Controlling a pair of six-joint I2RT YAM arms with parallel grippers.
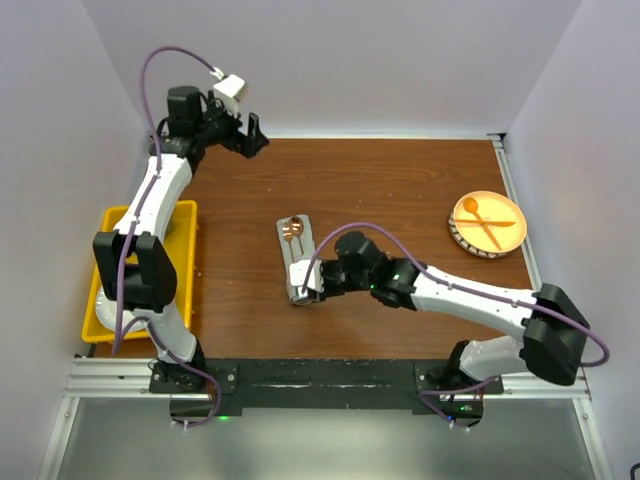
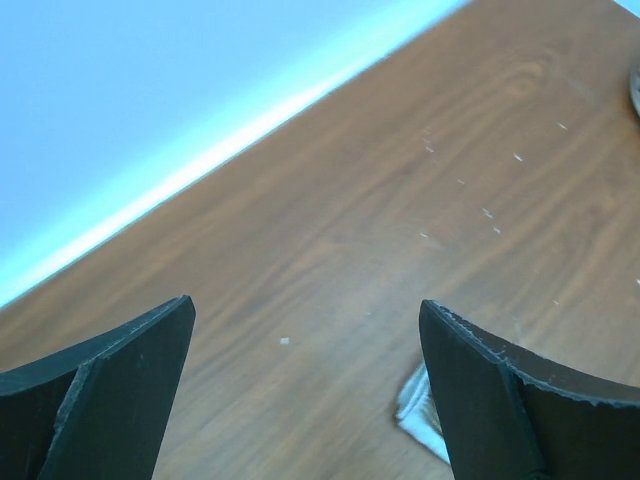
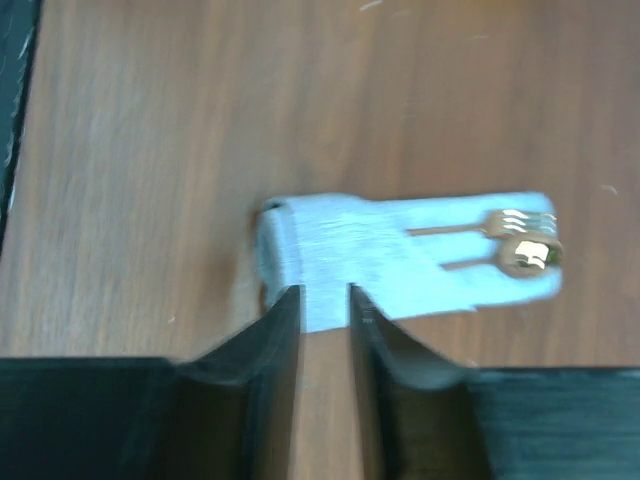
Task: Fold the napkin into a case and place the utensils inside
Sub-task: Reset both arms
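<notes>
The napkin lies folded as a narrow grey case in the middle of the table. The copper utensils, a spoon and a fork, stick out of its far end with their heads showing. My right gripper hovers at the near end of the case, on its long edge. Its fingertips stand a narrow gap apart with only cloth edge and wood showing between them. My left gripper is raised at the back left. Its jaws are wide open over bare wood, and a corner of the grey cloth shows beside one finger.
A round wooden plate with an orange spoon and fork sits at the right side of the table. A yellow bin stands on the table's left end, partly behind the left arm. Walls close in the back and both sides.
</notes>
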